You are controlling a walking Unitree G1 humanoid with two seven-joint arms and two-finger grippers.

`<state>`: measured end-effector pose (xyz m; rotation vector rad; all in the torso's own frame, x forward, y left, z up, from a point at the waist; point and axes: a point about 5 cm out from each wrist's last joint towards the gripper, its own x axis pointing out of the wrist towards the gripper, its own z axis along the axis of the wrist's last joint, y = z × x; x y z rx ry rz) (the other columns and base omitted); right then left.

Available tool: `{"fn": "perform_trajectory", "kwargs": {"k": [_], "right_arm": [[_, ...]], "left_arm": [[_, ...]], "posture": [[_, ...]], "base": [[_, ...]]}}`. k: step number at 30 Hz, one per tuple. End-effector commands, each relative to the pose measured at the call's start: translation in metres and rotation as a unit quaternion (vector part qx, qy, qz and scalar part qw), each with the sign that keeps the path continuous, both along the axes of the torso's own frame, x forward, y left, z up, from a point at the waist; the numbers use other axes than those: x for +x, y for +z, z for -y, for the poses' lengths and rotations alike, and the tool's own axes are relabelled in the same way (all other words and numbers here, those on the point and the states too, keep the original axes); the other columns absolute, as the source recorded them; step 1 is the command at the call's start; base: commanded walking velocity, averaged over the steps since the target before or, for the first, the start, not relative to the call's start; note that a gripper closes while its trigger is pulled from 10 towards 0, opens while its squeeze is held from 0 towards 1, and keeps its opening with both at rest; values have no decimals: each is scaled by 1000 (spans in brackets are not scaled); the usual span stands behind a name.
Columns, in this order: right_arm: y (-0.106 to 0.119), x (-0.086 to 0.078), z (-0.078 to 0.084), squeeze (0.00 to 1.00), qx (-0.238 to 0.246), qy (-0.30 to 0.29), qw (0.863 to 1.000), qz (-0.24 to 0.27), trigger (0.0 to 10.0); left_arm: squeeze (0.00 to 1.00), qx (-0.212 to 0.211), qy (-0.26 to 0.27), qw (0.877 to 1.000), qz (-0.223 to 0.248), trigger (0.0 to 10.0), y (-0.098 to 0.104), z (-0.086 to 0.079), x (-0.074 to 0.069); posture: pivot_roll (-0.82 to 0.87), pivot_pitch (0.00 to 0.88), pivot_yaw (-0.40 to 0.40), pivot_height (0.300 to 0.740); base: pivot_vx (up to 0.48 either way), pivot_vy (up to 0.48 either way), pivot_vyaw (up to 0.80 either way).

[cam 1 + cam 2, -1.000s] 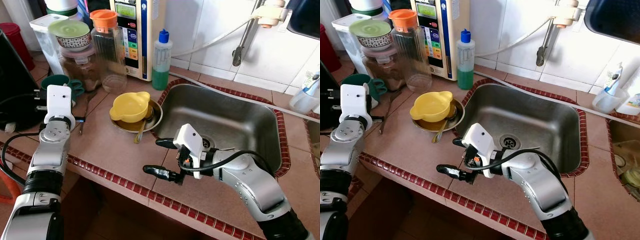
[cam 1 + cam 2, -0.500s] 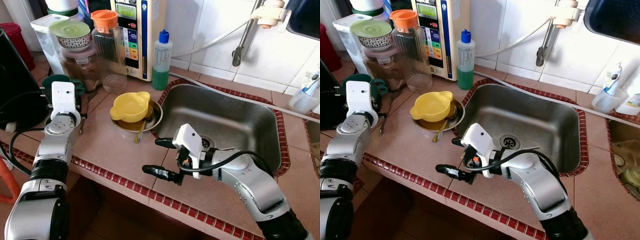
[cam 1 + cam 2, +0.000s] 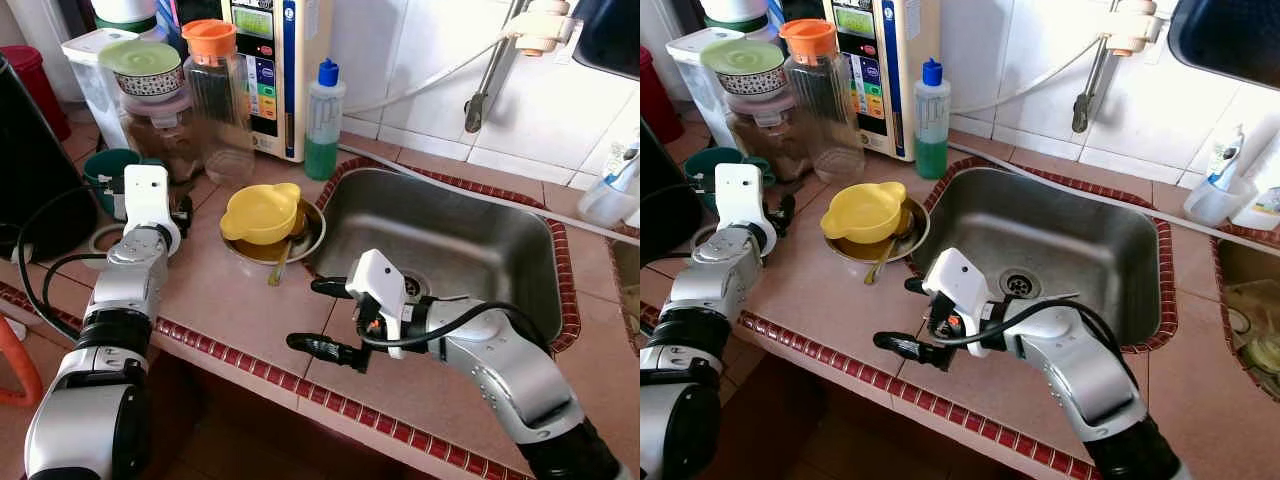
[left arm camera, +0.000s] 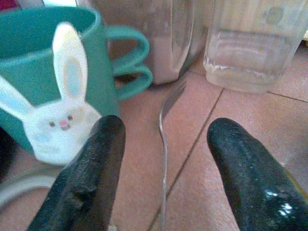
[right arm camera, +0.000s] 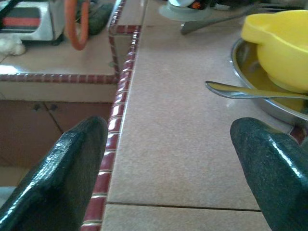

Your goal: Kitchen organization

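While the right gripper [image 3: 330, 318] idles spread, the left gripper [image 4: 166, 175], also spread, has advanced astride the fork [image 4: 165, 144] beside the teal mug [image 4: 43, 91], likely next to grasp.

Silver jointed arms, white wrist housings, looping black cables, each claw with glossy black fingers [image 4: 243, 180].

Fork [image 4: 164, 144]: handle runs out of the left wrist view's edge, tines blurred. Teal mug [image 4: 48, 91]: cropped at the frame edge. Spoon [image 5: 250, 91]: bowl end out of the right wrist view, beside the yellow bowl [image 5: 279, 48], itself cut off.
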<state>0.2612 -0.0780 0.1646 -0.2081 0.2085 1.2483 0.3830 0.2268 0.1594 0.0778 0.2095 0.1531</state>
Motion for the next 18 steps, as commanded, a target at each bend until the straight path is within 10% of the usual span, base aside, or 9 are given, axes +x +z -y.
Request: {"fn": "perform_trajectory", "kwargs": {"k": [1, 14, 16, 17, 18], "right_arm": [[4, -3, -2, 0, 0, 16, 1000, 4, 10000], [4, -4, -2, 0, -4, 21, 1000, 4, 10000], [4, -5, -2, 0, -3, 20, 1000, 5, 10000], [4, -5, -2, 0, -3, 20, 1000, 5, 10000], [4, -5, -2, 0, -3, 20, 1000, 5, 10000]], "left_arm": [[1000, -14, -4, 1000, -11, 10000, -1, 2, 0], [1000, -31, -15, 996, -80, 10000, -23, -2, -8], [0, -42, -19, 995, -91, 10000, -26, -2, -9], [0, -53, -19, 994, -94, 6118, -28, -2, -10], [0, -60, -19, 994, -95, 6118, -28, -2, -10]], "posture": [[49, 52, 9, 740], [52, 53, 12, 740], [53, 53, 13, 740], [53, 54, 14, 740], [53, 54, 14, 740]], "base": [[0, 0, 0], [0, 0, 0], [0, 0, 0], [0, 0, 0], [0, 0, 0]]}}
